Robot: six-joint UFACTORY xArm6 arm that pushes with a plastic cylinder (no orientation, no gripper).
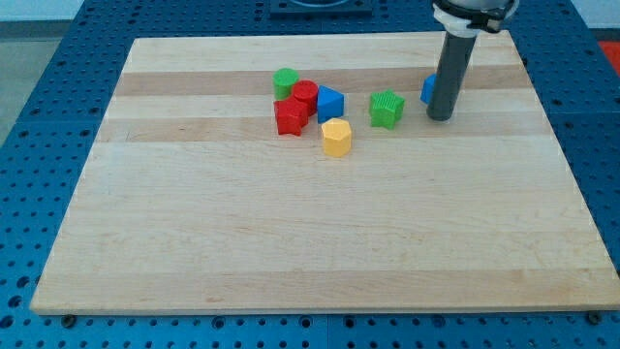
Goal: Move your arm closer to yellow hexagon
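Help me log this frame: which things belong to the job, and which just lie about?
Job: yellow hexagon; my tip, far to its right.
Lying about: green block, red cylinder, red block, blue block, green star, blue block behind rod.

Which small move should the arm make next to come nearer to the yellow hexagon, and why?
Probably slide my tip toward the view's left and slightly down, passing below the green star. The yellow hexagon lies that way, and the green star stands almost between them.
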